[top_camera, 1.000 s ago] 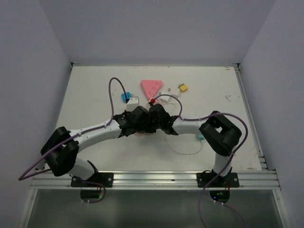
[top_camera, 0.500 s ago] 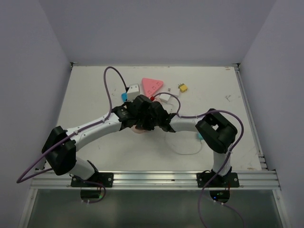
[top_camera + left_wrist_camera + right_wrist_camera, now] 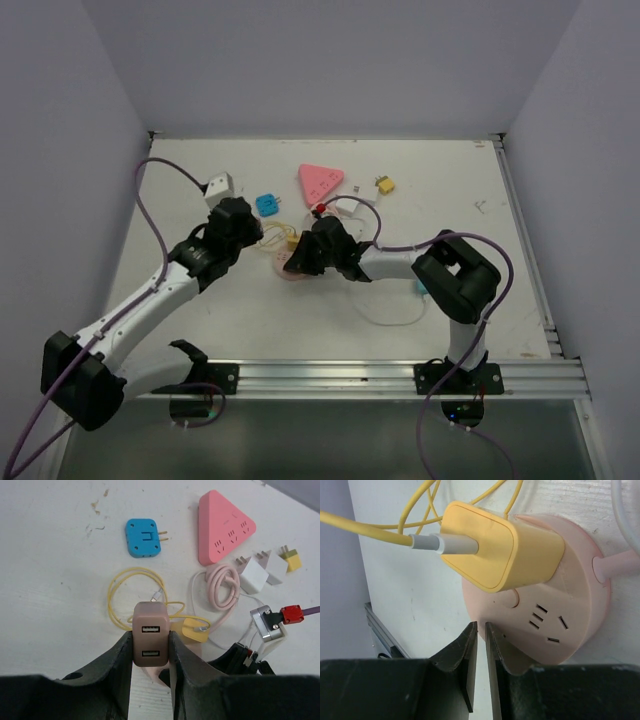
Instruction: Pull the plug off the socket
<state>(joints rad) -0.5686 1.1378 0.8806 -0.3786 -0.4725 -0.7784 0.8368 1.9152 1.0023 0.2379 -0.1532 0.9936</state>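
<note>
White table [image 3: 450, 205] — left claw [image 3: 149, 639] clamped on brown plug [image 3: 150, 627]; right claw [image 3: 480, 627] (nearly together) at pink socket [image 3: 565, 610].

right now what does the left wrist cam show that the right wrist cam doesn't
Only the left wrist view: the tan two-port charger clamped in the left gripper, the blue adapter and the pink triangular strip lying beyond it.

Only the right wrist view: the face of the round pink socket with its free slots, and the right gripper, fingers almost together on nothing.

Both: the yellow charger and its yellow cable.
</note>
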